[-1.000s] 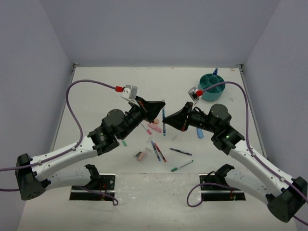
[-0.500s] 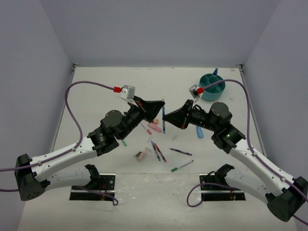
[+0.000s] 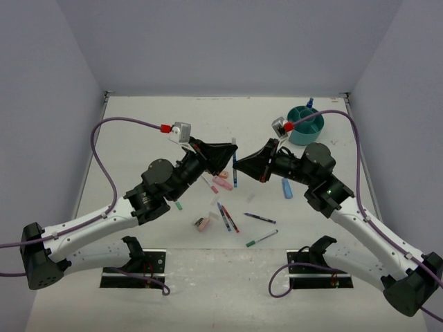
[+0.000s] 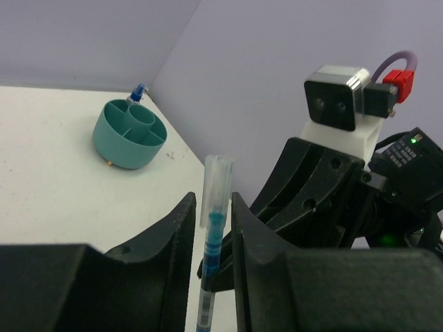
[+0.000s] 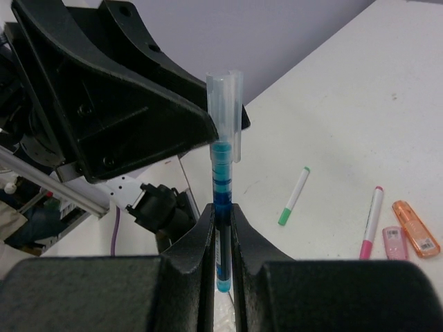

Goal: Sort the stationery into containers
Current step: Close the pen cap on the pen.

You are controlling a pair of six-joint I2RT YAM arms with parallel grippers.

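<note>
A blue pen [image 3: 235, 173] with a clear cap stands upright in the air between both grippers. My left gripper [image 3: 231, 147] is opening around its capped upper end [image 4: 216, 200]. My right gripper [image 3: 240, 166] is shut on the lower barrel [image 5: 223, 173], its fingers [image 5: 243, 238] pressed on both sides. The teal round organizer [image 3: 305, 125] stands at the far right and also shows in the left wrist view [image 4: 131, 135]. More stationery lies on the table below the grippers.
On the table lie a green marker [image 3: 261, 238], a black pen [image 3: 259, 218], red and blue pens [image 3: 225, 216], a pink eraser [image 3: 202, 223], pink highlighters [image 3: 220, 183] and a light-blue highlighter [image 3: 286, 188]. A blue-capped bottle [image 3: 310, 104] stands behind the organizer.
My right gripper has moved slightly up, still closed on the pen's barrel. My left gripper has lifted slightly with the pen.
</note>
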